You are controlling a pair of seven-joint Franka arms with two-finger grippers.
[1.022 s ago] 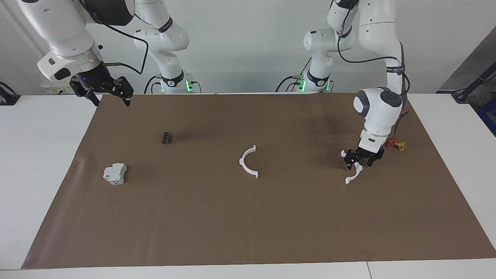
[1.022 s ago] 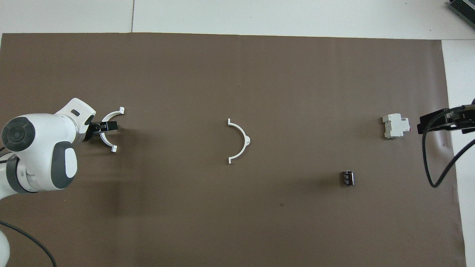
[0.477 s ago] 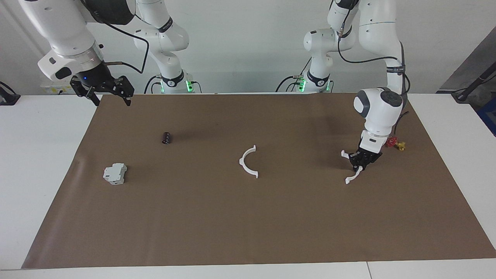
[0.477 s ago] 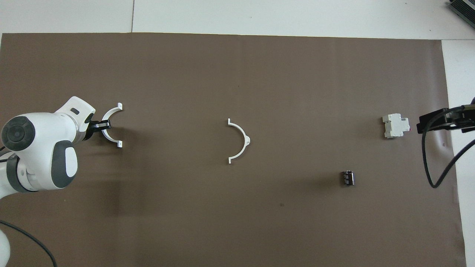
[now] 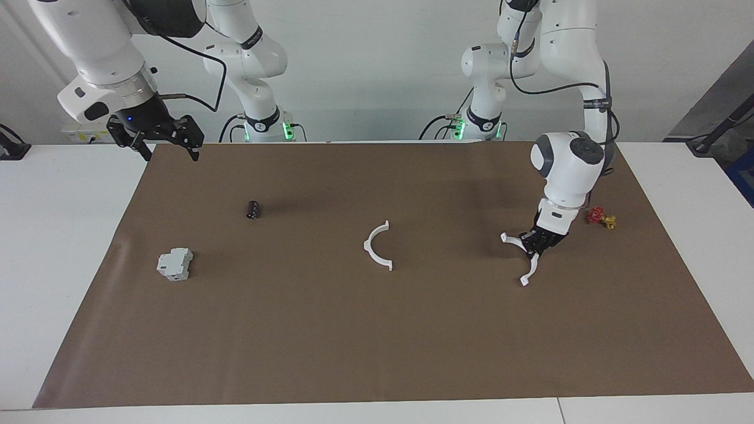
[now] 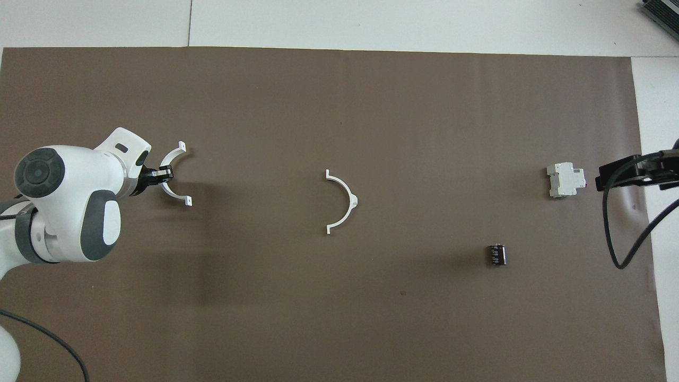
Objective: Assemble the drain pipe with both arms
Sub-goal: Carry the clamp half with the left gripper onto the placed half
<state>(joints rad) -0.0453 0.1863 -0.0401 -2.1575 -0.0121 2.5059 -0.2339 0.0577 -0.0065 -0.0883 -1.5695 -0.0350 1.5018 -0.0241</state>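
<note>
Facing view shows my left end effector (image 5: 535,246) pinching one white half-ring (image 5: 522,259) at the middle of its arc, over the brown paper mat (image 5: 377,330) toward my left arm's end of the counter (image 5: 65,235). The half-ring's lower end tab looks to be at or just above the mat; I cannot tell whether it touches. The second half-ring (image 5: 376,246) lies flat at the middle of the mat, well apart from the held one.

My right end effector (image 5: 168,144) hangs spread wide above the mat's edge at my right arm's end, holding nothing; that arm waits.

A small black cylinder (image 5: 253,209) and a grey-white boxy block (image 5: 175,264) sit on the mat toward the right arm's end, the block farther from me. A small red and yellow object (image 5: 601,218) rests on the mat near my left arm. The mat covers most of the white counter, and a plain pale wall (image 5: 377,70) rises at my back.
</note>
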